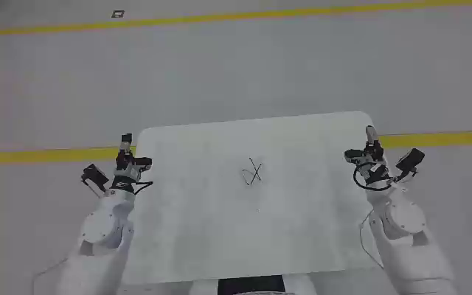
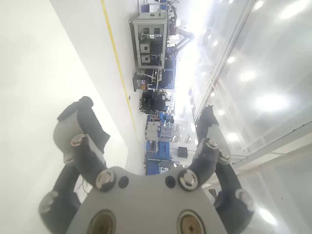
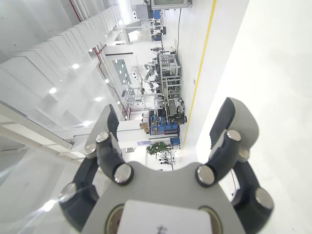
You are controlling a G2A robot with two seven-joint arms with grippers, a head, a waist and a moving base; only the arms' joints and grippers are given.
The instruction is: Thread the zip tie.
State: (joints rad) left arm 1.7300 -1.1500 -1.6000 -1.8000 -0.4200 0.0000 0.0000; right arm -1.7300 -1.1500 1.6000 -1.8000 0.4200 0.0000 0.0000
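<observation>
Both arms are built of white, rounded shell segments: left arm (image 1: pixel 103 225), right arm (image 1: pixel 404 221). A thin black looped cable (image 1: pixel 366 179) sits at the right wrist.

Left gripper (image 2: pixel 145 107): pale grey metal palm plate (image 2: pixel 146 196), black linkage fingers (image 2: pixel 90 122) with grey outer caps, silver slotted screws (image 2: pixel 104 180), two brass-coloured inserts (image 2: pixel 101 222).

Right gripper (image 3: pixel 169 105): same build, smooth round silver screw heads (image 3: pixel 206 172), white rectangular label (image 3: pixel 165 218) with a dark marking.
</observation>
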